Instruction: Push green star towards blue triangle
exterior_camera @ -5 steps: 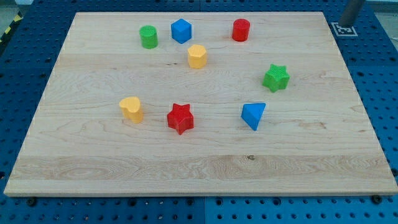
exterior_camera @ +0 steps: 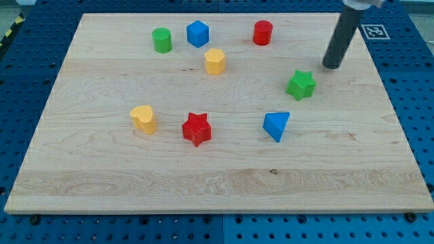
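Observation:
The green star [exterior_camera: 300, 85] sits on the wooden board [exterior_camera: 102, 169] at the view's right of centre. The blue triangle [exterior_camera: 276, 125] lies below it and slightly to the left, a short gap apart. My tip [exterior_camera: 331, 66] rests on the board just up and to the right of the green star, not touching it. The dark rod rises from there toward the view's top.
A red star [exterior_camera: 196, 129] and a yellow block [exterior_camera: 143, 118] lie left of the blue triangle. A yellow hexagonal block [exterior_camera: 215, 61], a blue cube, a green cylinder [exterior_camera: 161, 40] and a red cylinder [exterior_camera: 262, 32] stand near the view's top.
The rod has come in from the view's top right corner and moved down-left onto the board, close to the green star. No block has moved.

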Tool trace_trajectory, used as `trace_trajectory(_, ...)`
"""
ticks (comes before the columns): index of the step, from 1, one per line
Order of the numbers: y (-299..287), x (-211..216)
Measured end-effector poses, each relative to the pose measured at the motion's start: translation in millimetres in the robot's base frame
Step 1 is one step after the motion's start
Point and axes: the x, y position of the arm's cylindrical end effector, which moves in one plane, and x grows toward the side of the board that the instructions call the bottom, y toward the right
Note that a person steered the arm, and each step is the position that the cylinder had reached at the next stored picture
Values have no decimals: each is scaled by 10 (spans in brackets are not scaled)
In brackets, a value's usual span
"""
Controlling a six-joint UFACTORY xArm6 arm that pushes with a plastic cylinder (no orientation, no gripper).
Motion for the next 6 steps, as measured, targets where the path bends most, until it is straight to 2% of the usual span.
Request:
trace_trajectory(2, -361, 151)
trace_trajectory(5, -377, 633)
trace_trajectory(6, -377, 644)
